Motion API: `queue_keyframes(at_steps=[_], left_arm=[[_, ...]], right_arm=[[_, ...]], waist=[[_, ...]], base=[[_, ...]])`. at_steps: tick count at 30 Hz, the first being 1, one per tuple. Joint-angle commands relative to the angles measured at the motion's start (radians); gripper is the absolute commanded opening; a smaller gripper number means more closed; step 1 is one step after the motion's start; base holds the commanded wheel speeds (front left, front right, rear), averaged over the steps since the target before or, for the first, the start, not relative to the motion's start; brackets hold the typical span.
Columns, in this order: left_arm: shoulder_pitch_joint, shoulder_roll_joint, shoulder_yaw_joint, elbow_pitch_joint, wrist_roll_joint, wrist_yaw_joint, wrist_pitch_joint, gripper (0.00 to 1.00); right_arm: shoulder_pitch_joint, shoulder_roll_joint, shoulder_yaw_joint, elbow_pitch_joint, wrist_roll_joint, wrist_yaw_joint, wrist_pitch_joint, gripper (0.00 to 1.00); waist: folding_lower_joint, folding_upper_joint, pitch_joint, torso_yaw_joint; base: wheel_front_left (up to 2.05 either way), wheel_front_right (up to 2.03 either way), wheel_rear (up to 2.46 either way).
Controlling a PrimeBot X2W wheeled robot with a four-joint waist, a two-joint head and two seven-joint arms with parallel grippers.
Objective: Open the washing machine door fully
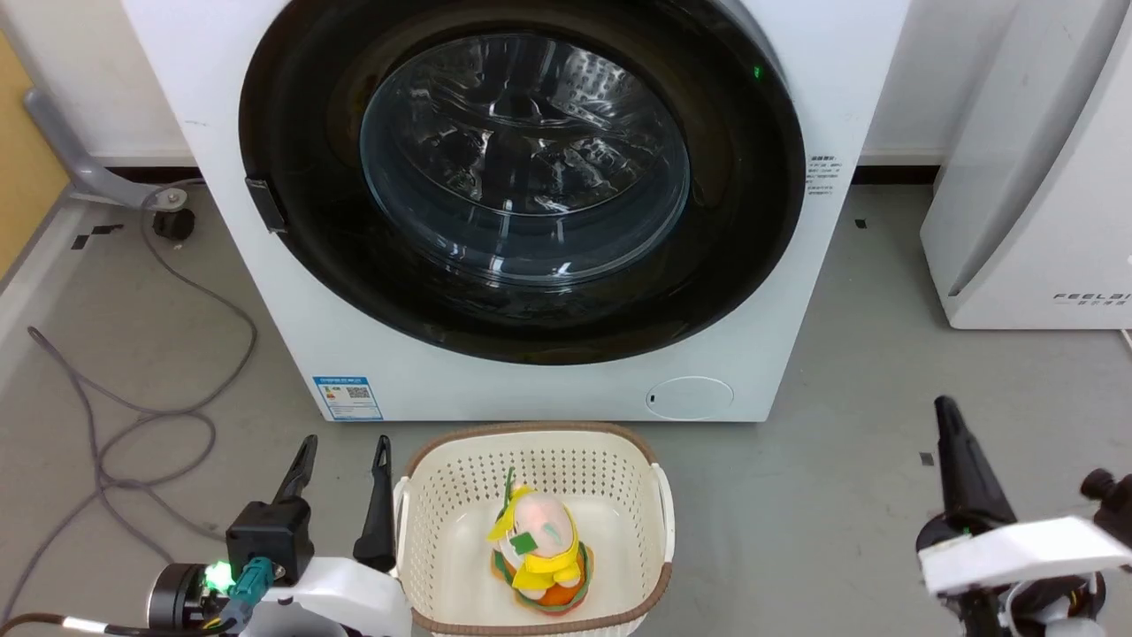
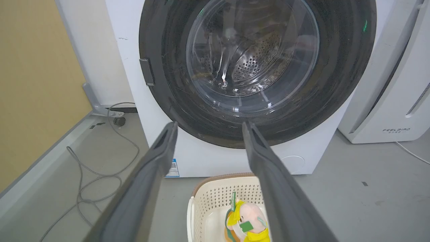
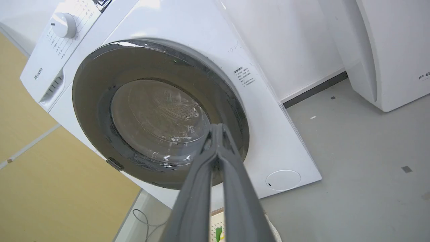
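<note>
Fingers, left: my left fingers (image 1: 381,500) are spread wide with nothing between them, low at my left, just beside the basket and aimed at the machine's lower front.
Fingers, right: my right fingers (image 3: 201,181) are pressed together tip to tip and empty, at my right, well apart from the machine.
Basket: the cream perforated basket (image 1: 531,431) sits on the floor between my arms, just in front of the machine, with a plush toy (image 1: 539,544) inside.
Machine: the washing machine (image 1: 531,389) stands straight ahead, with a blue sticker (image 1: 347,398) and a round cap (image 1: 689,397) low on its front.
Door: the washing machine door (image 1: 734,221) lies closed and flush against that front, nearly as wide as the machine, with the glass window (image 1: 526,159) bulging at its centre.
Tab: a small dark tab (image 1: 265,205) sits on the door's left rim, about mid-height.
Handling: I judge the door stiff and fairly heavy. Its gloss looks too slippery to pinch and the glass is no place to press. I expect the latch to resist at first, then a free swing.
Hold: I would hook the left fingers behind the tab and pull outward. I guess the hinge is at the right rim, though I cannot see it.
Beyond: a white FEELBIRD appliance (image 1: 1035,177) stands near the machine's right side.
</note>
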Motion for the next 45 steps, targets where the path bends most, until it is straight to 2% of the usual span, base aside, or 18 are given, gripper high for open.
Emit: queue_keyframes(at_steps=[1, 12, 27, 35, 45], left_arm=[[-0.008, 0.001, -0.001, 0.004, -0.004, -0.005, -0.010, 1.00], [-0.038, 0.009, 0.002, 0.006, -0.011, -0.019, -0.032, 1.00], [-0.115, 0.018, 0.012, -0.042, -0.030, -0.042, -0.064, 1.00], [-0.154, 0.016, 0.021, -0.061, -0.043, -0.053, -0.081, 1.00], [-0.192, 0.014, 0.040, -0.074, -0.057, -0.069, -0.102, 1.00]], right_arm=[[-0.020, 0.000, -0.006, 0.008, 0.038, 0.000, -0.008, 0.00], [-0.187, -0.042, -0.044, 0.116, 0.272, 0.001, -0.027, 0.00], [-0.531, -0.139, -0.028, 0.278, 0.539, 0.001, -0.060, 0.00], [-0.742, -0.189, 0.082, 0.360, 0.641, 0.001, -0.055, 0.00], [-1.026, -0.268, 0.314, 0.531, 0.690, 0.001, 0.004, 0.00]], waist=[[0.0000, 0.0000, 0.003, -0.001], [0.0000, 0.0000, 0.046, -0.002], [0.0000, 0.0000, 0.182, 0.010], [0.0000, 0.0000, 0.253, 0.017], [0.0000, 0.0000, 0.320, 0.033]], base=[[0.00, 0.00, 0.00], [0.00, 0.00, 0.00], [0.00, 0.00, 0.00], [0.00, 0.00, 0.00], [0.00, 0.00, 0.00]])
